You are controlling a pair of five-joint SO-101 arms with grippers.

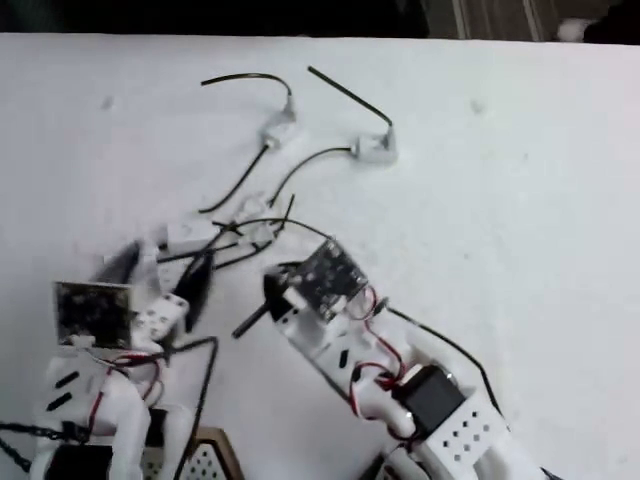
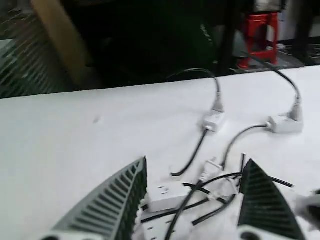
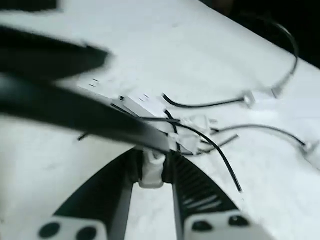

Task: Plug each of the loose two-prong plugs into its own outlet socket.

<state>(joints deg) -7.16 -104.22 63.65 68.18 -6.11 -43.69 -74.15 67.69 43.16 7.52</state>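
Presently, the right gripper (image 3: pixel 152 159) is clenched on a small white two-prong plug (image 3: pixel 151 175) near the white rectangular outlet socket (image 2: pixel 164 192). The left gripper (image 2: pixel 196 167) sits just beside that socket, jaws released. Beyond the socket lie two white mated plug-and-socket pairs (image 2: pixel 212 120) on black cords (image 2: pixel 192 151).

Bright, even light washes out the white table (image 1: pixel 520 200); shadows under the cords (image 1: pixel 240 180) are faint; the room (image 1: pixel 200 15) behind is dark.

White table (image 1: pixel 540 200), maybe red stool (image 2: pixel 260 30) behind.
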